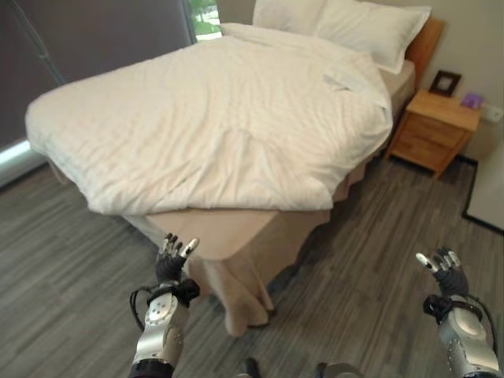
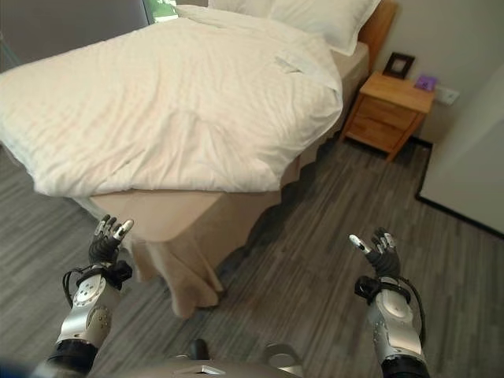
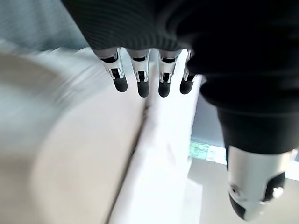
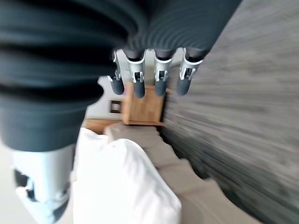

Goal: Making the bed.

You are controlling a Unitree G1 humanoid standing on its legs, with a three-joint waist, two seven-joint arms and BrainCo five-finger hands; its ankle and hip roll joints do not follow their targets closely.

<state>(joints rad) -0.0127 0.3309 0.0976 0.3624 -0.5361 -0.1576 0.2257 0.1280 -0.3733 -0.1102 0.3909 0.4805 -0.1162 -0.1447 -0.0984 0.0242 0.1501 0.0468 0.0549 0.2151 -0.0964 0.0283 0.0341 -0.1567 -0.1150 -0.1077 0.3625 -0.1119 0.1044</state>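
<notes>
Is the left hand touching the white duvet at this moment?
Apart. In the left eye view the left hand is raised, fingers relaxed, in front of the bed's near corner, with bare tan sheet showing between it and the edge of the white duvet.

The bed [image 1: 236, 228] fills the upper left and centre of the head views, set at an angle with its head toward the upper right. A white duvet [image 1: 213, 126] is spread over almost all of it, lightly creased, its near edge ending short of the foot corner. That corner is uncovered, showing a beige sheet [image 1: 224, 232] at the lower centre, with a beige bed skirt [image 1: 240, 295] hanging below it in loose folds to the floor. Two white pillows [image 1: 354, 24] lie side by side at the top, against a wooden headboard [image 1: 425, 39].
</notes>
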